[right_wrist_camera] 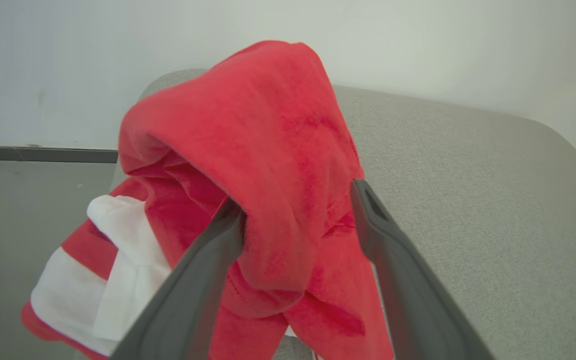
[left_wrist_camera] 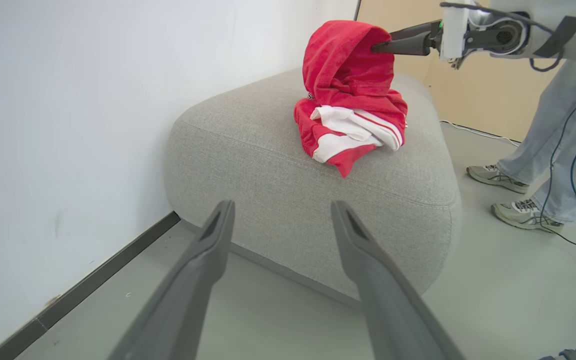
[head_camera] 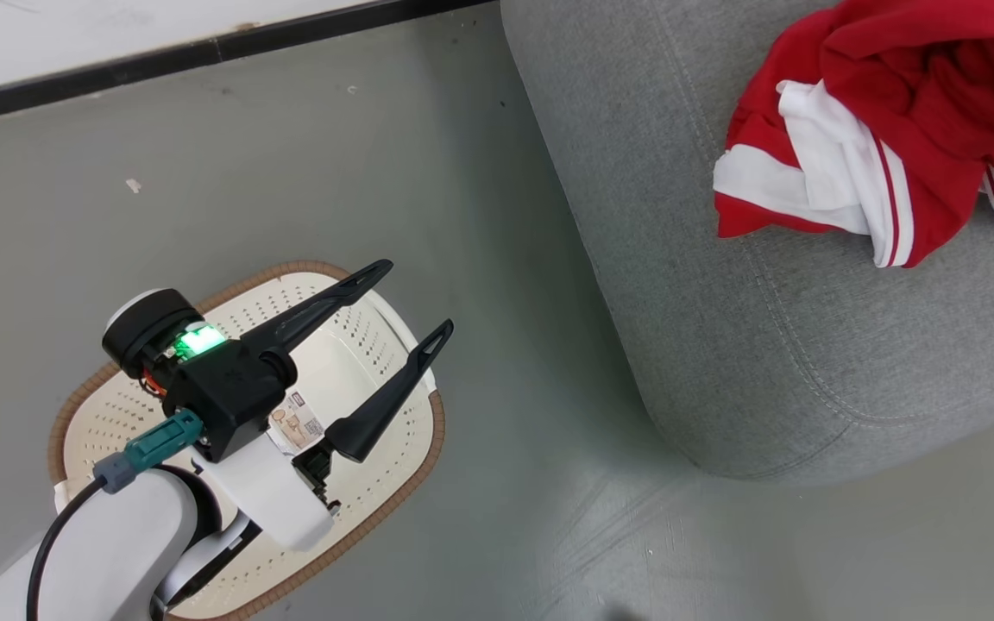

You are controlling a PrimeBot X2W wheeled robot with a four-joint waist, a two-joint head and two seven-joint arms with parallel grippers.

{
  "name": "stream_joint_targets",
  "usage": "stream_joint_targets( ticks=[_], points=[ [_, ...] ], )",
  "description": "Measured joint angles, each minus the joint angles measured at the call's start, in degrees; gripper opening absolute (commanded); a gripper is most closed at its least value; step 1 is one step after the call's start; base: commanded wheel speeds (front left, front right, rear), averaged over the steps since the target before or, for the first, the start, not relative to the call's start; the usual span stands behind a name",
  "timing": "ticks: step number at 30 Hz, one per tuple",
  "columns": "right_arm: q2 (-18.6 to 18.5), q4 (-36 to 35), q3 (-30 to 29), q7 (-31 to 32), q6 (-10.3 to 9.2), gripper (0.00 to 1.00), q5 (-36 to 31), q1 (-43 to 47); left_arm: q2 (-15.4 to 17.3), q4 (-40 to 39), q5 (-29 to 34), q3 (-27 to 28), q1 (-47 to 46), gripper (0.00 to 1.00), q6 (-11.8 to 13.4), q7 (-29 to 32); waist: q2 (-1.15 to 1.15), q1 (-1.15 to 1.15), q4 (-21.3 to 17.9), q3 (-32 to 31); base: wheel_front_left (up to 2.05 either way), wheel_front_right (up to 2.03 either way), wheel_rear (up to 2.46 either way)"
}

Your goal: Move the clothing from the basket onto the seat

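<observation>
Our left gripper [head_camera: 415,297] hangs with jaws spread wide; our right gripper [right_wrist_camera: 296,197] has its jaws parted too.

A white wall [left_wrist_camera: 43,125] with a dark skirting strip [head_camera: 204,53] meets the smooth grey floor [head_camera: 290,172].

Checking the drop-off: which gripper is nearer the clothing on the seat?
Right. The right gripper stands open around the raised top fold of the clothing on the seat; the left gripper hangs open above the basket, across floor from it.
</observation>
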Motion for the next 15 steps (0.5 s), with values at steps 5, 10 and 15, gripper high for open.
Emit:
stream_joint_targets(
  ticks=[5, 10, 15],
  points=[
    [0.0, 0.1, 0.3, 1.3, -0.01, 1.0, 2.5, 0.0, -0.4, 0.8, 0.0, 0.1, 0.0, 1.0, 0.0, -0.6, 0.0, 0.0, -0.3, -1.4, 0.0, 0.0, 0.0],
    [-0.3, -0.4, 0.8, 1.7, -0.01, 1.0, 4.8, 0.0, -0.9, 1.8, -0.1, 0.3, 0.0, 1.0, 0.0, -1.4, 0.0, 0.0, -0.4, -3.0, 0.0, 0.0, 0.0],
    [-1.7, -2.0, 1.5, 1.7, -0.01, 1.0, 5.3, -0.3, -1.2, 2.7, -0.5, 0.6, 0.2, 1.0, 0.0, -2.1, 0.0, 0.0, -0.4, -4.7, 0.0, 0.0, 0.0]
  ],
)
